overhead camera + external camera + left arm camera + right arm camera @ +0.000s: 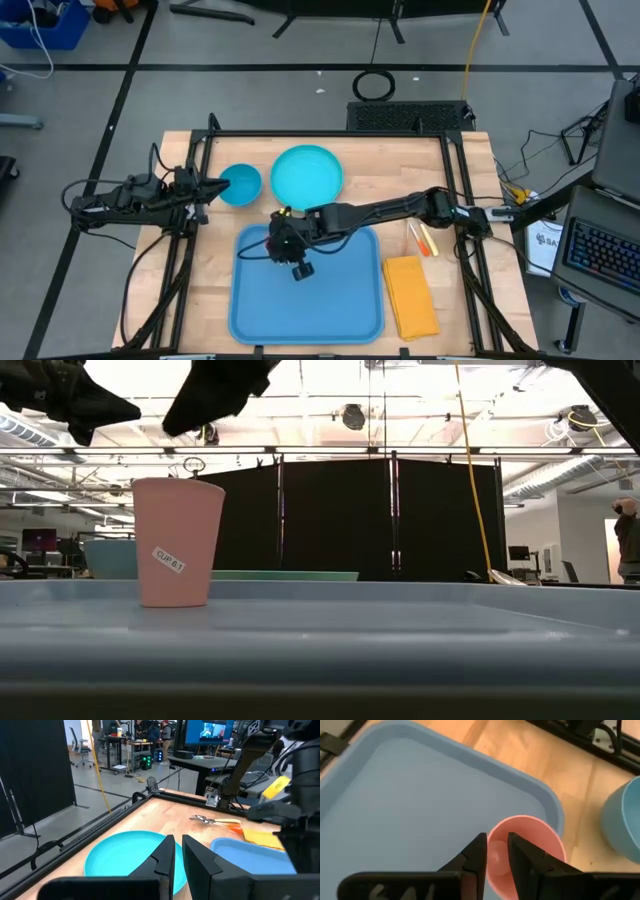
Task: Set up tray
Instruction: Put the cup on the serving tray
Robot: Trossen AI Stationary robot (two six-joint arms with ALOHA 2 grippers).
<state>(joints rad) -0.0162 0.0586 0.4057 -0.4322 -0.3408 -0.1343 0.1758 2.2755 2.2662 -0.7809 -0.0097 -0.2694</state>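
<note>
The blue tray (310, 300) lies on the table's near middle. A pink cup (177, 542) with a small label stands upright on its base in the tray's far-left corner (547, 800). In the high view the right arm hides the cup. My right gripper (497, 845) hangs over the cup's rim (530, 822) with a narrow gap between its fingers. In the low view it (215, 395) is clearly above the cup and apart from it. My left gripper (178, 845) waits shut at the table's left edge, beside the small blue bowl (241, 184).
A round cyan plate (306, 172) sits beyond the tray, next to the small blue bowl. A folded yellow cloth (410, 295) lies right of the tray, with orange-handled utensils (422, 238) just beyond it. Most of the tray's floor (410, 795) is bare.
</note>
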